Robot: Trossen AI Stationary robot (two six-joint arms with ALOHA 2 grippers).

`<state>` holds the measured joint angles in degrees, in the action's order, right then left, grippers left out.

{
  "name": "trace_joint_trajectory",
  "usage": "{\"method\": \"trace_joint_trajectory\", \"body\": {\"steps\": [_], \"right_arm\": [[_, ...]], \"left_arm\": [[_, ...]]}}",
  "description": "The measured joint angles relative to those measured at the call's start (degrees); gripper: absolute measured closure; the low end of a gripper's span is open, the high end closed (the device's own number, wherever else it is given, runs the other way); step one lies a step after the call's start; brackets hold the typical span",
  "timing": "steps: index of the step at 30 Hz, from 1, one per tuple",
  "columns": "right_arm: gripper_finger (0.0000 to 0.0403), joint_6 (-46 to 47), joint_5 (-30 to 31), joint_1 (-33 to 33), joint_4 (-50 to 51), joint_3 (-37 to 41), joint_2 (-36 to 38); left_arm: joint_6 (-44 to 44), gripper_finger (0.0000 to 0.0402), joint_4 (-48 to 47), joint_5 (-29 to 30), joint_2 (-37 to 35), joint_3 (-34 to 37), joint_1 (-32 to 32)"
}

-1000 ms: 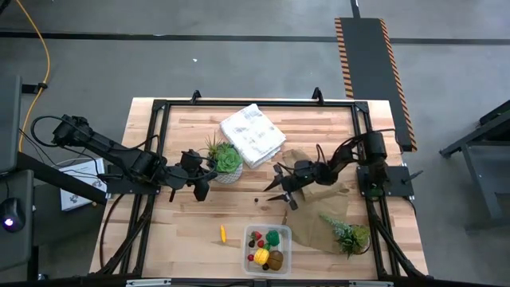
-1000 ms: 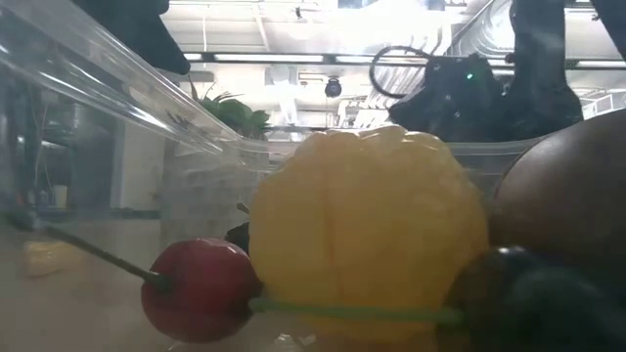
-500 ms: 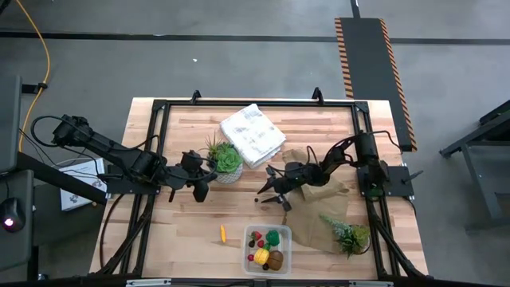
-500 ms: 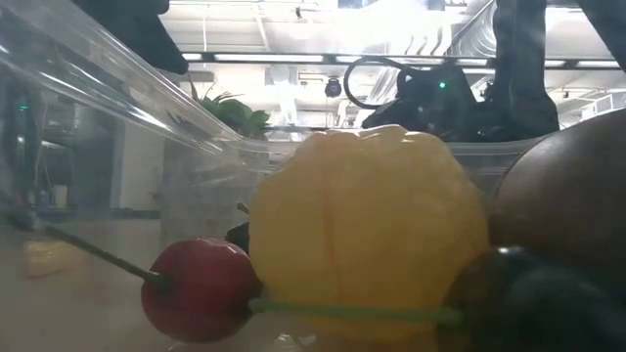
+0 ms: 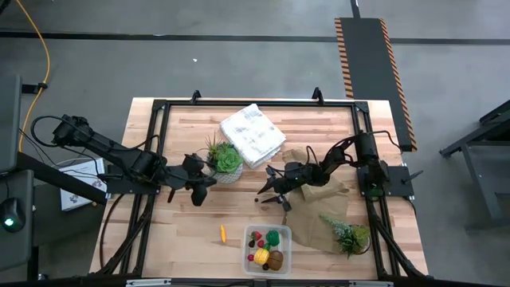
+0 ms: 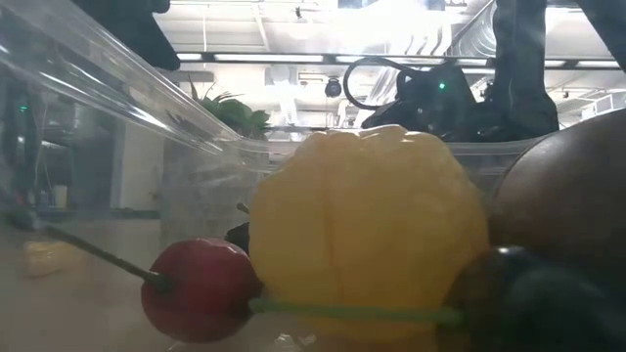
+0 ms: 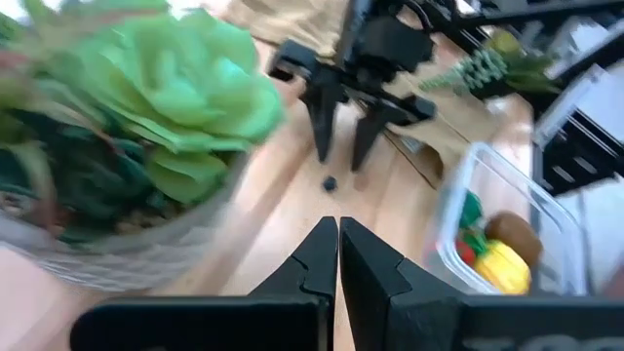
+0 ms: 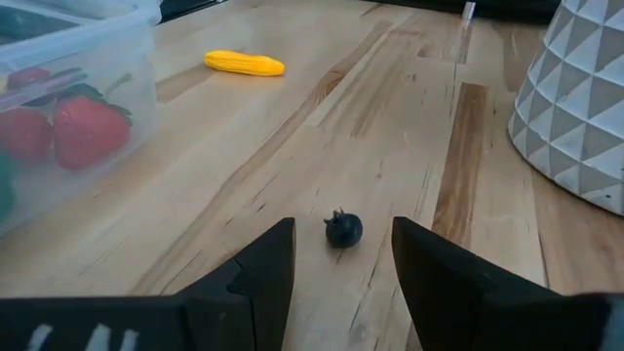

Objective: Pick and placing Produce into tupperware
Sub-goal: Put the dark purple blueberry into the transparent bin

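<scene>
Far left of the high view: left gripper [image 5: 200, 190] out over the light wooden slatted table [image 5: 183, 231], fingers pressed together with nothing between them, moving just beside the green spiky succulent in its white faceted pot [image 5: 226, 162]. Same clenched look in the left wrist view [image 7: 337, 255], with the succulent [image 7: 166, 107] filling one side of the shot.

A bit further right, near the front edge: small orange stick-shaped toy [image 5: 223, 233] lying alone on the wood, near the small clear squarish plastic tupperware box [image 5: 268, 248] but not touching it. Inside the box, from above: yellow lemon toy [image 5: 261, 256], brown kiwi-like ball [image 5: 276, 259], green broccoli-like piece [image 5: 273, 237], red berries [image 5: 256, 237]. Up close in the low view, lemon [image 6: 367, 230] dead centre with a red berry on a stem [image 6: 201, 288] to its left.

Behind that, folded white cloth [image 5: 252, 134] toward the back of the table.

Middle: tiny dark berry [image 5: 256, 200] sitting loose on the table, well apart from the box. Right gripper [image 5: 272, 194] hanging right at it, released and part open. Right wrist view puts the berry [image 8: 343, 230] on the wood between the two dark fingers [image 8: 258, 268], untouched by either.

Right side: crumpled brown paper bag [image 5: 320, 209] under the right arm, second green spiky plant [image 5: 349, 234] resting on the bag near the front right corner.
</scene>
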<state>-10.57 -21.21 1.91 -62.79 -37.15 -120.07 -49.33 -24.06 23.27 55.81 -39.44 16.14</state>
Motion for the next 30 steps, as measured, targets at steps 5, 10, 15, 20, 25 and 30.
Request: {"method": "trace_joint_trajectory", "body": {"steps": [5,10,15,20,25,30], "right_arm": [[0.0238,-0.4,0.0,0.0,0.0,0.0,0.0],[0.0238,-0.5,0.0,0.0,0.4,0.0,0.0],[0.0238,-0.8,0.0,0.0,3.2,-1.2,0.0],[0.0238,-2.3,0.0,-0.1,5.7,-2.7,0.0],[0.0238,-1.5,0.0,-0.4,5.6,-3.0,0.0],[0.0238,-1.5,0.0,-0.4,5.8,-3.0,0.0]], "left_arm": [[1.1,0.0396,1.3,-6.7,0.0,0.0,0.0],[1.2,0.0396,1.5,-9.4,0.0,0.0,0.0],[3.1,0.0396,1.4,-9.9,0.0,0.0,0.0],[4.0,0.0396,1.3,-10.0,0.0,0.0,0.0],[4.0,0.0396,1.1,-10.0,0.0,0.0,0.0],[4.1,0.0396,0.9,-10.0,0.0,0.0,0.0]]}}
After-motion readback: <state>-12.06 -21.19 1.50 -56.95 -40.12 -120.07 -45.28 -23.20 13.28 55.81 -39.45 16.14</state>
